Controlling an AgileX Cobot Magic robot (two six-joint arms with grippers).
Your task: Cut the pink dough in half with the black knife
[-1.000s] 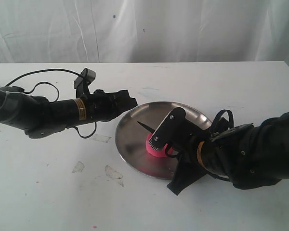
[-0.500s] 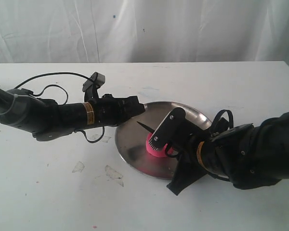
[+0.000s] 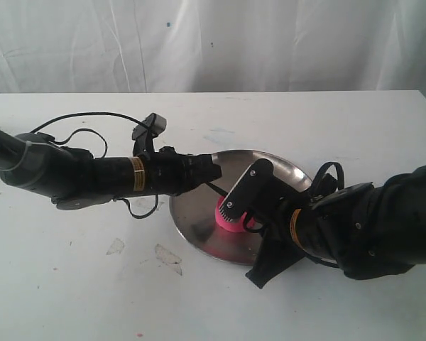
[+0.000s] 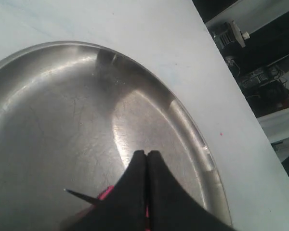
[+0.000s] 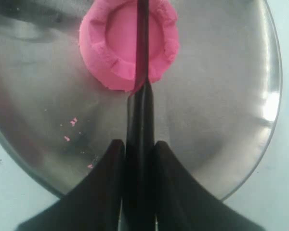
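Observation:
The pink dough (image 5: 130, 44), a round puck with a dented top, lies in the steel plate (image 3: 199, 213). My right gripper (image 5: 138, 144) is shut on the handle of the black knife (image 5: 142, 57), whose blade lies across the middle of the dough. In the exterior view the dough (image 3: 227, 220) shows under the right gripper (image 3: 245, 195), and the knife tip (image 3: 211, 187) pokes out beyond it. My left gripper (image 3: 211, 169) is shut and empty, over the plate's left part close to the knife tip. In the left wrist view the shut left gripper (image 4: 146, 153) hides most of the dough (image 4: 104, 194).
The plate (image 4: 62, 110) sits on a white table (image 3: 284, 114). Small pink crumbs (image 5: 70, 130) lie on the plate (image 5: 221, 96). Clear scraps (image 3: 167, 256) lie on the table in front of the plate. A white curtain (image 3: 270, 42) hangs behind.
The left arm has moved right, from the plate's left rim to over the plate near the knife tip. The right arm, knife and dough have not moved.

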